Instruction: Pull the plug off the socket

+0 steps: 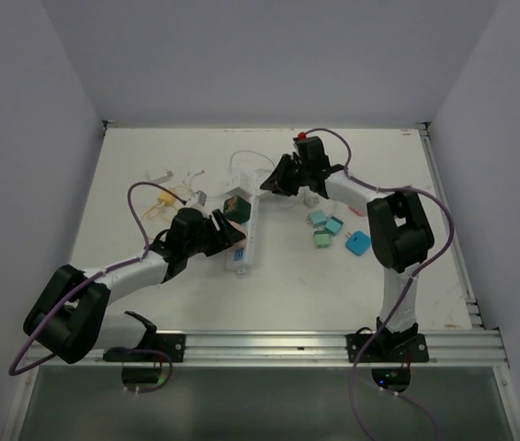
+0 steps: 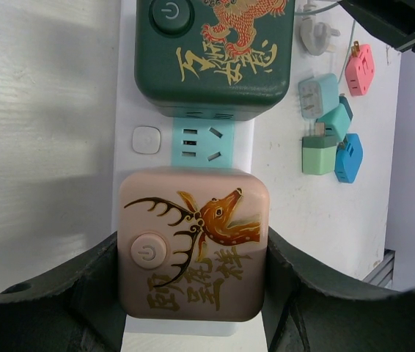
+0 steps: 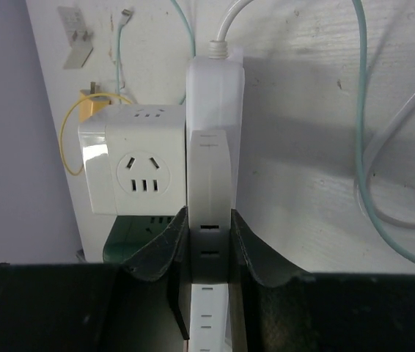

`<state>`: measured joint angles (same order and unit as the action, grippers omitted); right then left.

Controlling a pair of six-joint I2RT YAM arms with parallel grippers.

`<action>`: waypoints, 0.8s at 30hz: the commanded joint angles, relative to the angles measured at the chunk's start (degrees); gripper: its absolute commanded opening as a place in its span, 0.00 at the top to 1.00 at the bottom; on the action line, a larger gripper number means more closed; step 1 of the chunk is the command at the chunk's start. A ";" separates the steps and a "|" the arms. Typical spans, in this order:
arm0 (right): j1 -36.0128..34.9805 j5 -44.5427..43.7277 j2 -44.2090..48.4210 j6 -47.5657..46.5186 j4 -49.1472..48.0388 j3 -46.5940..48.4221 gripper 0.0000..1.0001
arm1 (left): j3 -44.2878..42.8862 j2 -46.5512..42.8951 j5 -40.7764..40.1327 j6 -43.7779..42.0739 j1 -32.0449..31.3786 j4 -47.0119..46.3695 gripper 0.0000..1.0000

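The socket [image 2: 124, 110] is a long white power strip with a teal outlet showing, lying mid-table [image 1: 242, 262]. A pale pink cube with a deer drawing and a round button sits on the strip. My left gripper [image 2: 193, 253] is shut on it, a dark finger pressed against each side. A dark green cube [image 2: 215, 51] with a dragon drawing sits on the strip beyond the teal outlet. My right gripper [image 3: 209, 227] is shut on the plug, a slim white one, near the socket's cord end, seen edge-on. In the top view the left gripper [image 1: 226, 234] and right gripper [image 1: 274, 181] hold the pink cube and the plug.
A white cube adapter [image 3: 130, 169] sits against the strip next to the right fingers. Loose pastel adapters [image 1: 333, 230] and a blue one [image 1: 358, 243] lie right of the strip. Thin cables [image 3: 383, 183] and a yellow plug [image 1: 163, 196] lie at the back.
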<state>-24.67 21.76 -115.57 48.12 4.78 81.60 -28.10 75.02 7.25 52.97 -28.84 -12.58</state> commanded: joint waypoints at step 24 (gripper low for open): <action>28.96 5.13 15.03 -1.70 -8.20 -17.45 1.00 | 2.43 2.23 -2.42 0.73 0.36 7.40 0.90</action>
<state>2.44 23.75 -99.18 48.53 -0.54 63.24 -28.01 75.05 7.20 54.92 -28.99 -12.45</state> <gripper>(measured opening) 0.222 0.634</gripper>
